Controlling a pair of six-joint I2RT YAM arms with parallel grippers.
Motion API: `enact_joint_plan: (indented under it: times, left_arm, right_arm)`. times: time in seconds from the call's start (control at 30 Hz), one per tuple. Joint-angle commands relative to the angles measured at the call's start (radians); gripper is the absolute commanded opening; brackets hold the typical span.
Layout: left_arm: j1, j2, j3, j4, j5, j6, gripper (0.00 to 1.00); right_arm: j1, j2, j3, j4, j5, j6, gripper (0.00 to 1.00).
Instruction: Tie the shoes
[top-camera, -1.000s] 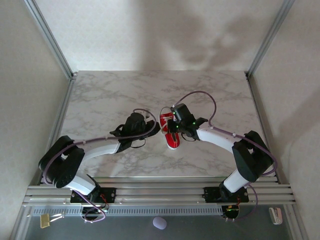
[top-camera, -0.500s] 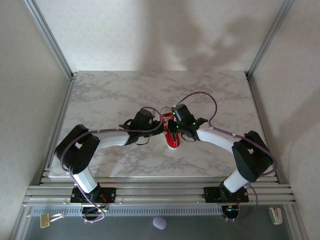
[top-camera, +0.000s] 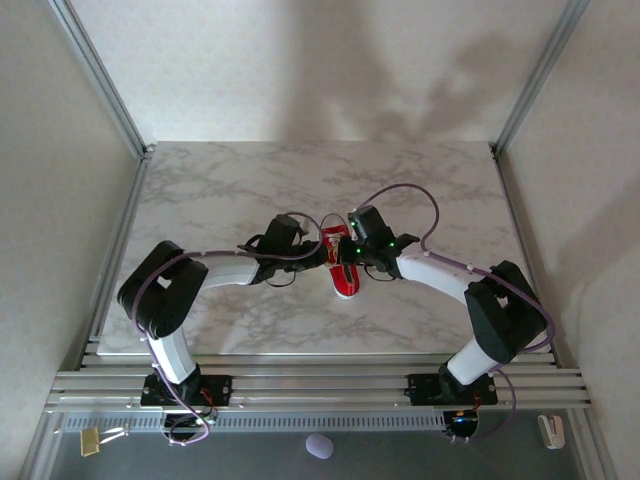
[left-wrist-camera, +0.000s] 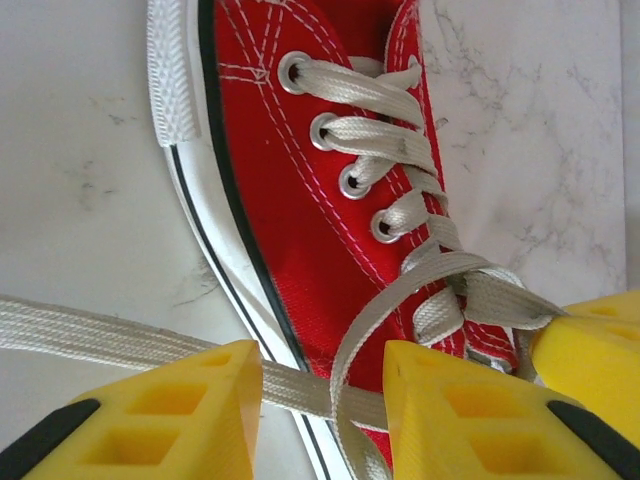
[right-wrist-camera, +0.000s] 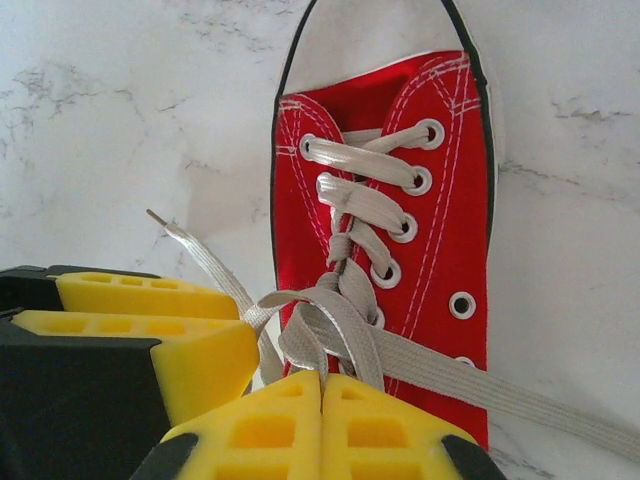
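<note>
The shoe (top-camera: 343, 272) is a small red sneaker lying mid-table, toe toward the far edge, with both grippers at its laced top. In the left wrist view the shoe (left-wrist-camera: 300, 200) lies under my left gripper (left-wrist-camera: 322, 400), whose yellow fingers stand apart. A flat white lace (left-wrist-camera: 110, 338) and a curved strand run through the gap between them. My right gripper (right-wrist-camera: 322, 430) is shut, pinching a loop of the lace (right-wrist-camera: 345, 320) over the tongue of the shoe (right-wrist-camera: 440, 230). From above, the left gripper (top-camera: 313, 255) and right gripper (top-camera: 349, 258) sit almost touching.
The marble table (top-camera: 220, 190) is fenced by slanting metal posts (top-camera: 100, 80) at both back corners. An aluminium rail (top-camera: 320, 385) runs along the near edge by the arm bases. A loose lace end (right-wrist-camera: 185, 240) lies on the marble left of the shoe.
My left arm has come down at the shoe, and its jaws have gone from shut to open around the lace strands. The right gripper has held its place, still shut.
</note>
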Motion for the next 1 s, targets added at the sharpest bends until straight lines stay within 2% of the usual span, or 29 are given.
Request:
enact_joint_plan:
  times: [0.0, 0.17, 0.47, 0.8, 0.97]
  left_arm:
    - [0.005, 0.019, 0.02, 0.045, 0.046, -0.003, 0.37]
    - [0.006, 0.026, 0.013, 0.086, 0.073, -0.025, 0.31]
    - [0.005, -0.014, -0.001, 0.086, 0.052, -0.04, 0.08]
    - [0.002, -0.085, -0.056, 0.075, 0.025, -0.079, 0.02]
    - [0.002, -0.069, -0.049, 0.048, 0.014, -0.084, 0.02]
  right_arm:
    - [-0.018, 0.013, 0.016, -0.026, -0.05, 0.04, 0.0]
    - [-0.024, 0.009, 0.015, -0.032, -0.061, 0.041, 0.0]
    - [-0.024, 0.002, 0.008, -0.026, -0.067, 0.026, 0.0]
    - [-0.024, -0.052, -0.036, 0.067, -0.056, -0.016, 0.0]
    - [-0.023, -0.048, -0.06, 0.125, -0.11, -0.046, 0.0]
